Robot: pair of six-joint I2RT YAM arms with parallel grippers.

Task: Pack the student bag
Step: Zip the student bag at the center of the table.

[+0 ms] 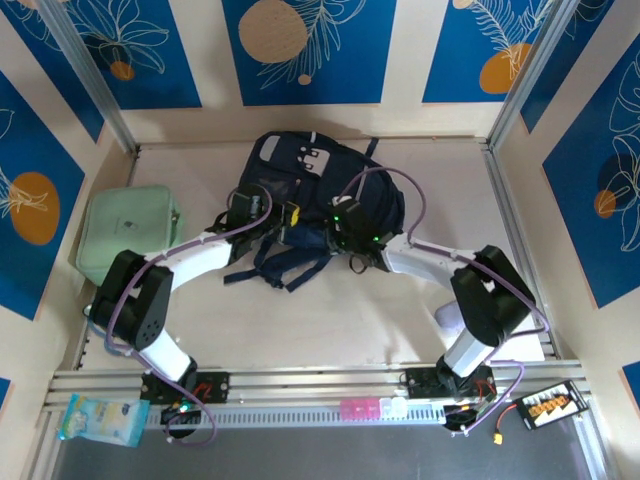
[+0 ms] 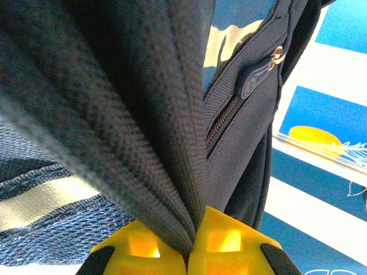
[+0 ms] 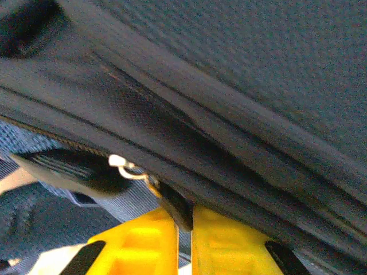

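While the student bag [image 1: 300,165] lies flat at the back-centre of the worktop [image 1: 330,320], its straps [image 1: 270,268] trailing toward the arms, both arms reach onto its near end and meet close together there. The left fingers [image 2: 143,246] are closed on a thick fold of the bag's navy fabric, just beside a zip line whose puller [image 2: 258,77] hangs free. The right fingers [image 3: 229,243] are pinched together on a small dark tab [image 3: 175,209] under a seam, next to a metal ring [image 3: 123,166]. The tab looks like part of a zip pull, though I cannot be sure. My guess is that a compartment is to be opened for packing. The hold on the tab is shallow, at the very tips, so a brisk pull could let it slip out. If the left hold is on loose cloth rather than close to the zip, the bag may drag or bunch instead of the zip running, and slack fabric could jam the slider. The straps lie near both wrists and could snag. The mint case [image 1: 130,235] sits well apart at the left.
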